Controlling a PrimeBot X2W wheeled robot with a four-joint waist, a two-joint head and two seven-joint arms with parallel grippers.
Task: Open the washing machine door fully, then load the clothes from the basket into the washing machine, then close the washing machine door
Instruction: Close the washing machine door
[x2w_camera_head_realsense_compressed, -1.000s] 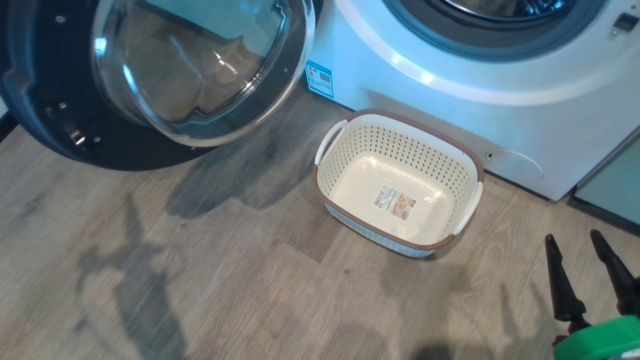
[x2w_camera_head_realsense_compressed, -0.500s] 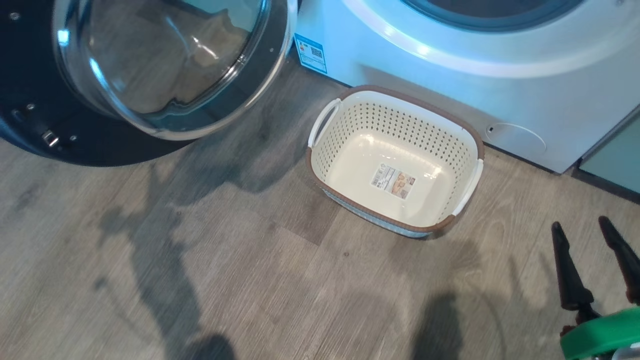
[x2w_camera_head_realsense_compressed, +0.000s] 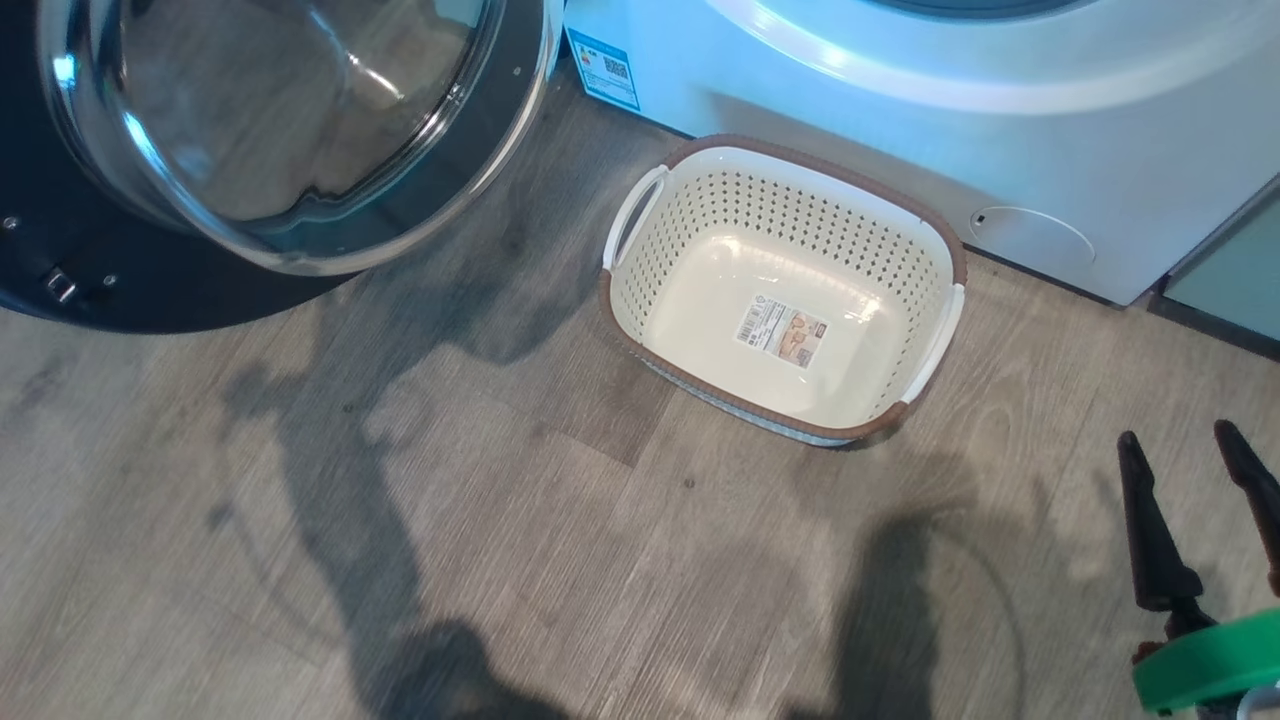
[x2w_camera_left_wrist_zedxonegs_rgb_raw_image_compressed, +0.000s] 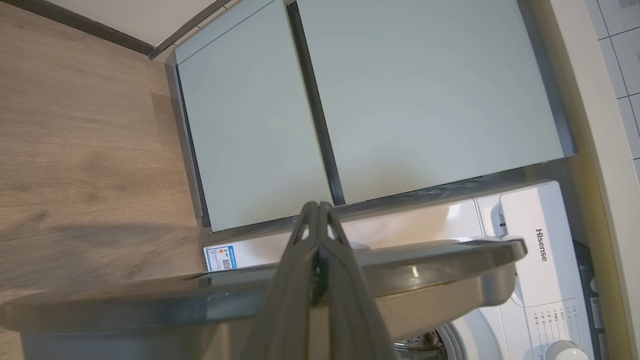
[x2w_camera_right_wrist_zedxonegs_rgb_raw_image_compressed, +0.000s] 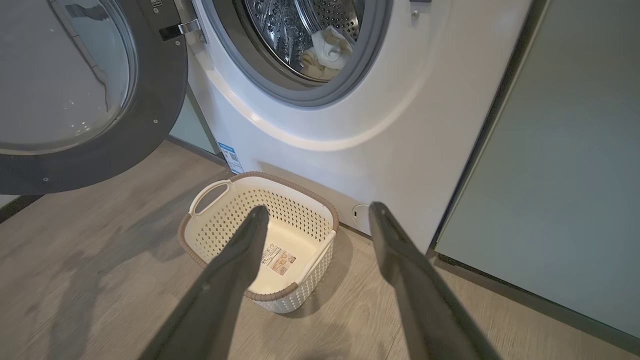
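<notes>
From the head, the basket (x2w_camera_head_realsense_compressed: 780, 200) sits empty on the wood floor (x2w_camera_head_realsense_compressed: 400, 500), just beside the white washing machine (x2w_camera_head_realsense_compressed: 900, 140). The door (x2w_camera_head_realsense_compressed: 200, 295) hangs open on the left. The right pincer (x2w_camera_head_realsense_compressed: 1177, 436) is spread wide and holds nothing.

From the left wrist, the left pincer (x2w_camera_left_wrist_zedxonegs_rgb_raw_image_compressed: 316, 207) is pressed tight together, near the door's edge. Green cupboards (x2w_camera_left_wrist_zedxonegs_rgb_raw_image_compressed: 400, 100) are behind it.

From the right wrist, pale clothes (x2w_camera_right_wrist_zedxonegs_rgb_raw_image_compressed: 325, 50), I think, lie inside the drum (x2w_camera_right_wrist_zedxonegs_rgb_raw_image_compressed: 280, 25).

Your right tool (x2w_camera_head_realsense_compressed: 1175, 432) sits at the lower right of the head view, fingers pointing up and spread wide apart, a green collar (x2w_camera_head_realsense_compressed: 1205, 660) behind them. Your left tool (x2w_camera_left_wrist_zedxonegs_rgb_raw_image_compressed: 315, 206) has its fingers pressed flat together.
</notes>
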